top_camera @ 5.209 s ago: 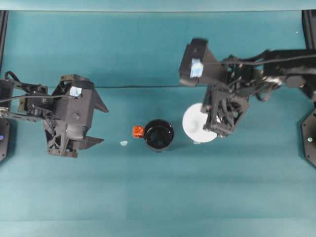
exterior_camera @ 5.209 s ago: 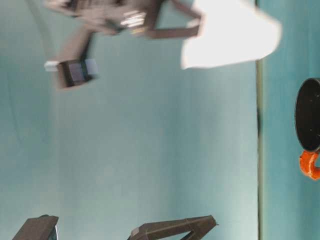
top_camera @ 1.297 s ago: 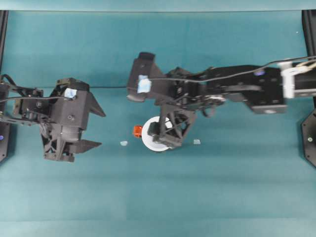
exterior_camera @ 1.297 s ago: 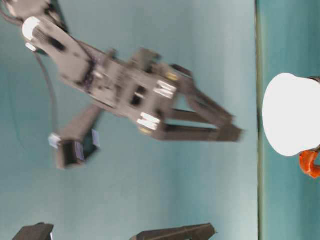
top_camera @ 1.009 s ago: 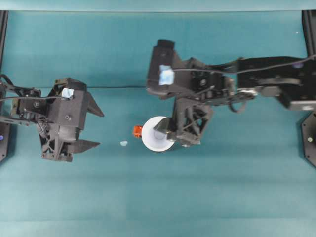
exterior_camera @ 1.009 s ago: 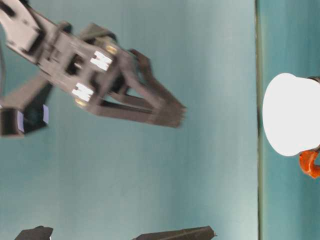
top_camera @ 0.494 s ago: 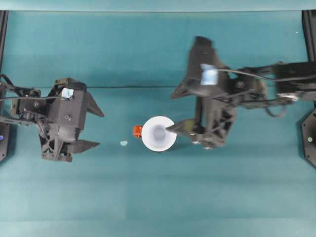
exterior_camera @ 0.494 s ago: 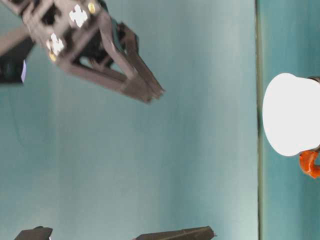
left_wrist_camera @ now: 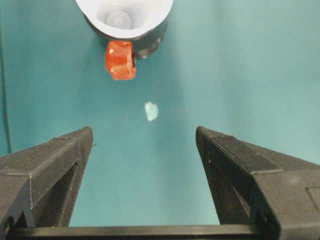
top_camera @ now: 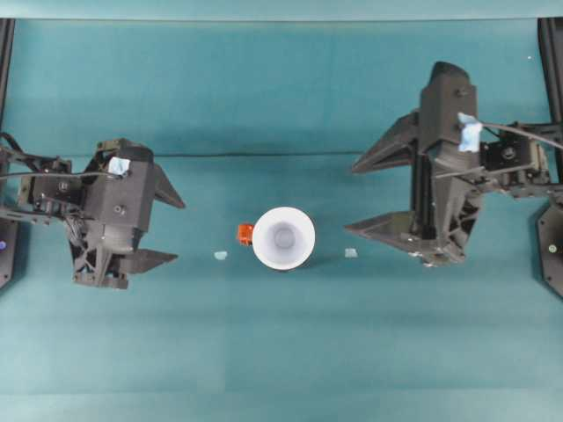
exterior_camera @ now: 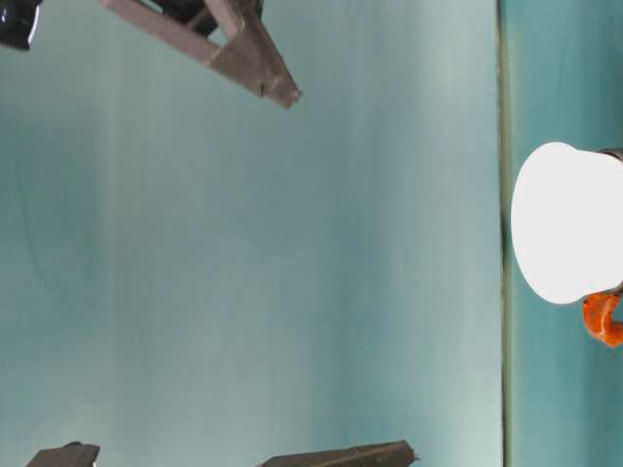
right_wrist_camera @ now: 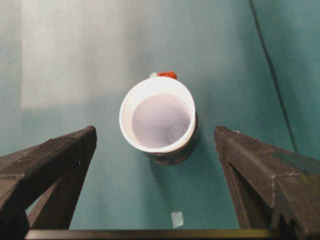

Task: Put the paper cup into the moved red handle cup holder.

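The white paper cup (top_camera: pixel 283 237) stands upright inside the black red handle cup holder (left_wrist_camera: pixel 150 42), its rim wider than the holder. The orange-red handle (top_camera: pixel 245 233) sticks out on the cup's left. My right gripper (top_camera: pixel 352 199) hangs open to the right of the cup, well apart from it and holding nothing. In the right wrist view the cup (right_wrist_camera: pixel 157 120) lies ahead between the spread fingers (right_wrist_camera: pixel 55 160). Far to the left, my left gripper (top_camera: pixel 176 230) is open and faces the handle (left_wrist_camera: pixel 120 60). The table-level view shows the cup (exterior_camera: pixel 565 224) seated above the handle (exterior_camera: pixel 604 319).
Two small pale scraps lie on the teal cloth, one left of the handle (top_camera: pixel 220 255) and one right of the cup (top_camera: pixel 350 253). A dark seam (top_camera: pixel 264 156) runs across the cloth behind the cup. Black frame posts stand at both side edges.
The right gripper has let go of the cup, which stays seated in the holder, and has drawn back to the right and upward, opening wide. The left arm has barely moved.
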